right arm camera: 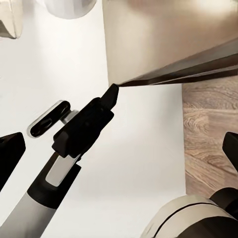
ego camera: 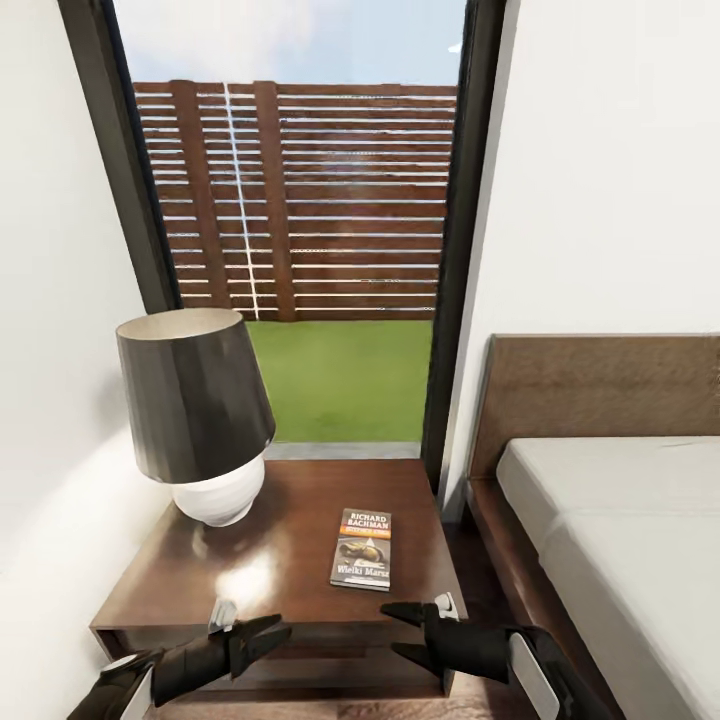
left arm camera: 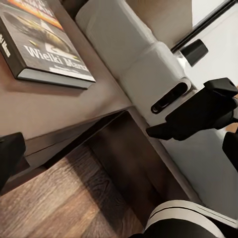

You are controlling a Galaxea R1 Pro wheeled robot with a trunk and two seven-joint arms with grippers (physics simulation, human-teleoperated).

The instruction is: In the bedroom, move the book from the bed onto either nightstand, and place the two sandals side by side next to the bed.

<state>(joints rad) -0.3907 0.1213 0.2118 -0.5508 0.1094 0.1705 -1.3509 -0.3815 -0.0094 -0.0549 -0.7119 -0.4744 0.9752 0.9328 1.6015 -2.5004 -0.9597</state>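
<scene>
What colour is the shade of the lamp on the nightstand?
The lamp shade is dark grey, almost black, with a pale inside. The head view shows it best.

The large low bed with its light-grey mattress (ego camera: 620, 520) runs off the head view's right edge, and so does its brown headboard (ego camera: 600, 385). My own arms are cut at the bottom edge. The small paperback with the orange band (left arm camera: 42, 44) is clipped in my left wrist view, its upper cover out of frame. In my right wrist view, the white round lamp base (right arm camera: 69, 6) shows just a sliver.
</scene>
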